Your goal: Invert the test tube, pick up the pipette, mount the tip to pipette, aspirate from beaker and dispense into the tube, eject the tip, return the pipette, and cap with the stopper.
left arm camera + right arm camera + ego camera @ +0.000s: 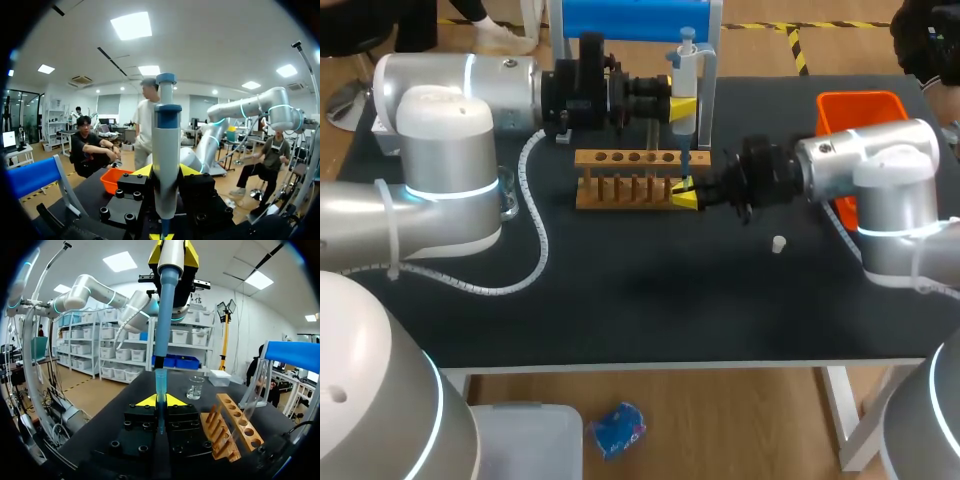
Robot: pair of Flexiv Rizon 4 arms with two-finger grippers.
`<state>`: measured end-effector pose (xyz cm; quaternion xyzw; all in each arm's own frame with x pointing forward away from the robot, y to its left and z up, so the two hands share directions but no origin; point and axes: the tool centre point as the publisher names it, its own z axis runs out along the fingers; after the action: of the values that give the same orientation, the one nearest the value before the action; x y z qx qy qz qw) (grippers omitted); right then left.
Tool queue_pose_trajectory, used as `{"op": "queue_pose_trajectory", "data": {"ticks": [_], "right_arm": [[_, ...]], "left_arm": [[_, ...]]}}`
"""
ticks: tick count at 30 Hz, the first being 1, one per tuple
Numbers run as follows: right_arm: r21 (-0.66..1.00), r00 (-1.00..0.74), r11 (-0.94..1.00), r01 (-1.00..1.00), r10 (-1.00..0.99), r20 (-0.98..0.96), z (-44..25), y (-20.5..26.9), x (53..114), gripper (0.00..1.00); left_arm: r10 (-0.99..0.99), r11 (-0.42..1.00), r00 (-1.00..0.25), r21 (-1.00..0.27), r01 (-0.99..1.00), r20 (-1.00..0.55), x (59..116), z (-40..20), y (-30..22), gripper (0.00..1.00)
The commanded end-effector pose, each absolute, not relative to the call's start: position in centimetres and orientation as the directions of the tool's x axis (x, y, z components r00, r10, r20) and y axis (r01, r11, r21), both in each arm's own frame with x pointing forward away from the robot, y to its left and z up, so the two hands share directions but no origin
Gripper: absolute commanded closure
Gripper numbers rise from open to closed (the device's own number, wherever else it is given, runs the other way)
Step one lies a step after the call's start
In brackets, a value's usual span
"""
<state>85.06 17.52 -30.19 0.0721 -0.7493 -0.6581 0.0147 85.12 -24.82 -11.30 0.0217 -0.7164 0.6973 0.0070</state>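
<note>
- A black counter [620,300] fills the head view, with an orange bin [865,105] at its far right corner and a blue-topped stand [630,20] at its far edge.
- A wooden test tube rack [640,158] with a row of round holes stands near the middle of the counter.
- The left arm comes in from the left. Its gripper [682,105] is above the right end of the rack and pinches the pipette [687,65] from both sides.
- The pipette is upright, with a white body, a blue collar and a blue plunger button on top [166,145].
- The pipette's blue lower end points straight down towards the right gripper [684,192].
- The right arm comes in from the right. Its gripper is at the rack's right end, with its yellow tips pressed close on a slim, pale blue, upright pipette tip [160,415].
- The pipette's lower end reaches down between the right gripper's fingers, into or just above the loose tip's open top; which one cannot be told.
- A small glass beaker [195,387] stands on the counter beyond the right gripper.
- A small white stopper [778,243] lies alone on the counter, right of the rack and near the right arm.
- A white spiral cable [535,250] trails across the counter from the left arm.
</note>
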Motion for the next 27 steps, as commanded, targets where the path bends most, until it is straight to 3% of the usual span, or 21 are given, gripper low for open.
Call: {"op": "queue_pose_trajectory", "data": {"ticks": [1, 27], "right_arm": [[0.987, -0.988, 0.133, -0.088, -0.135, -0.070, -30.05, 17.62, 85.35, 1.00], [0.969, -0.984, 0.216, -0.118, -0.157, -0.084, -29.57, 17.23, 84.62, 1.00]], "left_arm": [[-0.020, 0.023, -0.999, -0.999, -0.039, 0.039, 85.15, -11.37, -24.83, 1.00], [-0.020, 0.023, -0.999, -0.999, -0.039, 0.039, 85.15, -11.37, -24.83, 1.00]]}}
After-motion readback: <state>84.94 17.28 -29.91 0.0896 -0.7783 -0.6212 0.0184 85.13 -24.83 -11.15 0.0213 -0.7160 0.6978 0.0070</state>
